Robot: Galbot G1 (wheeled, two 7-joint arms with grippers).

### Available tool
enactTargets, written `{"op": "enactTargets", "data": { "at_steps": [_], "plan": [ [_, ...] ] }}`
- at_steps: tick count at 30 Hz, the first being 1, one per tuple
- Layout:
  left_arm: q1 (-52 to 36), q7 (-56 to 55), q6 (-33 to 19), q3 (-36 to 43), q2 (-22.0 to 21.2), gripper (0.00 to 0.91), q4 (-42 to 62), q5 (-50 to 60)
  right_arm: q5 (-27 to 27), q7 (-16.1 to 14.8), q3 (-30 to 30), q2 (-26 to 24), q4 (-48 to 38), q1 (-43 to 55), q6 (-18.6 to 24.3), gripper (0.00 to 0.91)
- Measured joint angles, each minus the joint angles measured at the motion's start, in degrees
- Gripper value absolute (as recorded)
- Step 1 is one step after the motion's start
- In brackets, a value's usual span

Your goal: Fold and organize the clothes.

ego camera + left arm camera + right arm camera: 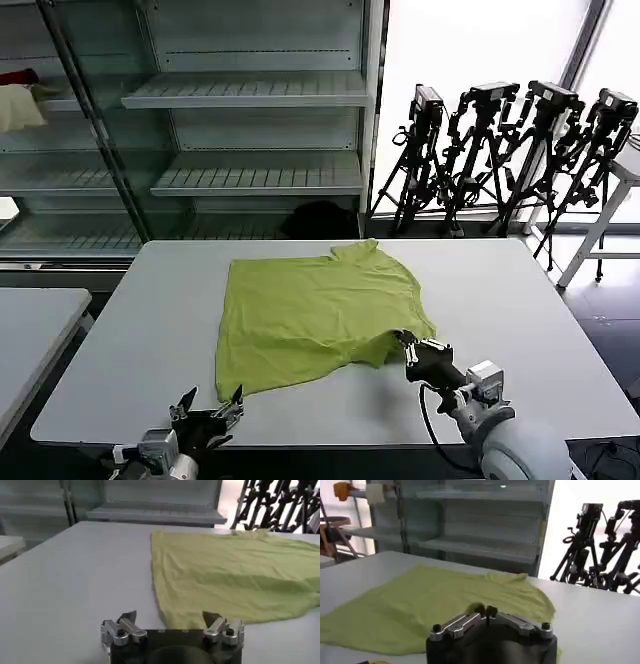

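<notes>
- Because the lime-green shirt is thin and soft, I judge it light and limp: it will drape, wrinkle and drag along the tabletop, and a pinch of a single layer at an edge or corner should hold it better than a grab in the middle.
- The shirt lies spread on the white table, roughly at its centre, with the collar toward three o'clock and the hem toward nine in the head view; its surface is rumpled rather than flat.
- The right gripper sits at the shirt's edge near five o'clock, where the fabric is bunched; its fingers are drawn together, and the right wrist view shows a small fold of green cloth just past the tips, so it looks pinched on the shirt, though that is a judgement.
- The left gripper hovers at the table's near edge at about seven o'clock, its fingers spread apart, just short of the shirt's hem corner, which looks like the natural place for it to take hold.
- Around the shirt the tabletop is bare, so nothing blocks a fold.
- Beyond the table at twelve o'clock stand glass-fronted shelves, and at two o'clock a row of black tripods, all well apart from the work.
</notes>
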Motion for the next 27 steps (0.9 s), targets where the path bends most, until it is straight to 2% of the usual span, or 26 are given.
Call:
{"op": "enactTargets", "data": {
  "at_steps": [1,3,6,27],
  "plan": [
    [0.1,0.1,-0.1,0.0,-0.2,0.413,0.1,0.0,-0.1,-0.1,0.1,0.0,0.1,-0.1,0.1,0.0],
    [0.1,0.2,-0.3,0.1,-0.5,0.131,0.4,0.0,-0.2,-0.1,0.1,0.0,0.3,-0.3,0.2,0.0],
    [-0.2,0.3,-0.5,0.1,-1.0,0.01,0.9,-0.2,-0.4,-0.2,0.1,0.2,0.3,-0.3,0.3,0.0],
    [-1.4,1.2,-5.1,1.6,-1.4,0.0,2.6,0.9,-0.7,-0.8,0.4,0.2,1.0,-0.5,1.2,0.0]
  ]
}}
